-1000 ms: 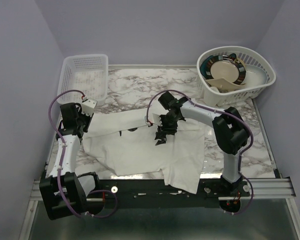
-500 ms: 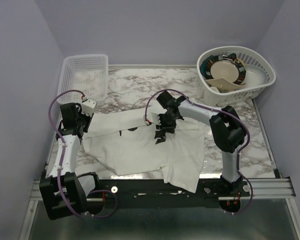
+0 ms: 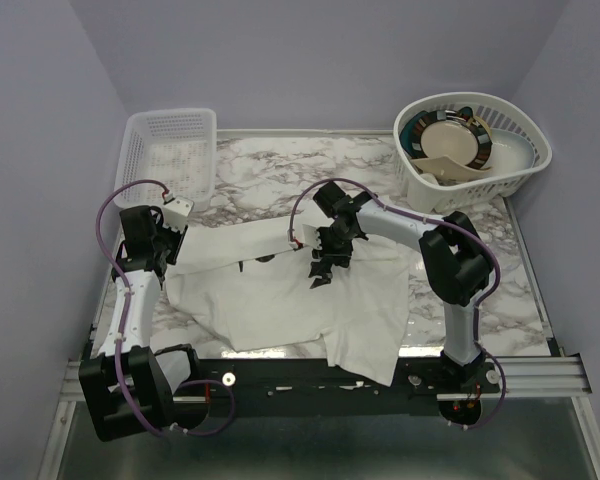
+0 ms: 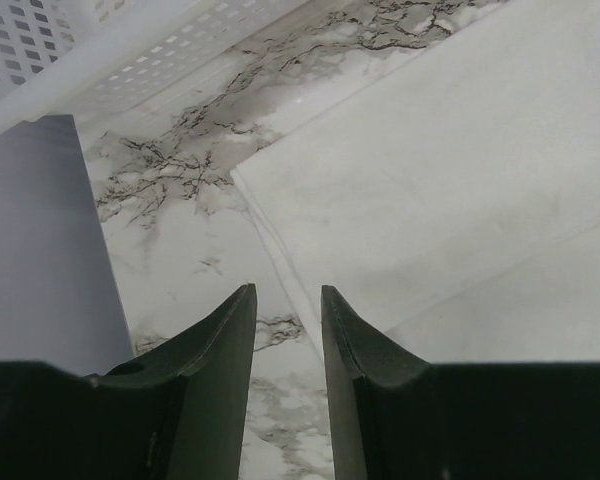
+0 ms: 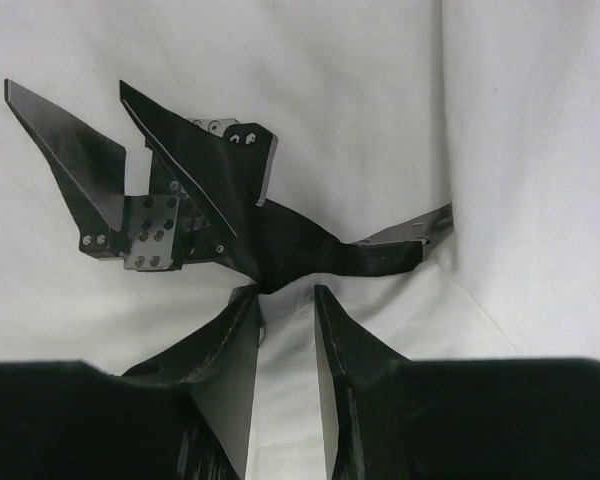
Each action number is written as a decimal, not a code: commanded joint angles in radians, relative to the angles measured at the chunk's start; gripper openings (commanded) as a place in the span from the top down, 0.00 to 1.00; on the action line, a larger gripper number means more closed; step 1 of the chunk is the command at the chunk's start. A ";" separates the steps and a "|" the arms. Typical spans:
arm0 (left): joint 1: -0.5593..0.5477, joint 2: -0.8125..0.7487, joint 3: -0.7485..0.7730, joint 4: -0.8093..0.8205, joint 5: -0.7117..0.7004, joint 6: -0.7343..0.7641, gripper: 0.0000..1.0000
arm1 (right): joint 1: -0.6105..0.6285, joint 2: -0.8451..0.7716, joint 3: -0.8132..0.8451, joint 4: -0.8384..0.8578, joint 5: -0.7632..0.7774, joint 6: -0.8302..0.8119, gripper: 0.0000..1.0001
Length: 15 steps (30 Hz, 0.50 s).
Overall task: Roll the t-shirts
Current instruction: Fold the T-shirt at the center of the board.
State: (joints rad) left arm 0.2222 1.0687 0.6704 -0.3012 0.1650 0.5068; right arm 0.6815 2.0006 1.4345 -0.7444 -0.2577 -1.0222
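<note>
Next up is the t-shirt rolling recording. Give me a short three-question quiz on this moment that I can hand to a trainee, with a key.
1. True or false: the plates sit in the round basket at the far right of the table.
2. The right gripper has its tips at: A, bare marble; B, the black print on the t-shirt; C, the rectangular basket.
3. What is held between the fingers of the left gripper?
Key: 1 true. 2 B. 3 nothing; it stands open above the t-shirt's edge.
</note>
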 commanded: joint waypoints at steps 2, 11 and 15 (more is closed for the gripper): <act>0.008 -0.023 -0.009 0.002 0.034 -0.014 0.57 | 0.007 -0.029 0.004 -0.010 0.034 -0.006 0.64; 0.012 -0.016 -0.012 0.013 0.039 -0.014 0.57 | 0.007 -0.020 0.066 -0.061 0.014 0.004 0.83; 0.012 -0.012 -0.008 0.019 0.039 -0.013 0.57 | 0.007 -0.034 0.084 -0.082 -0.003 0.019 0.85</act>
State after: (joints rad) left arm 0.2291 1.0653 0.6701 -0.3004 0.1738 0.5037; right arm 0.6815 2.0006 1.4746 -0.7860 -0.2489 -1.0168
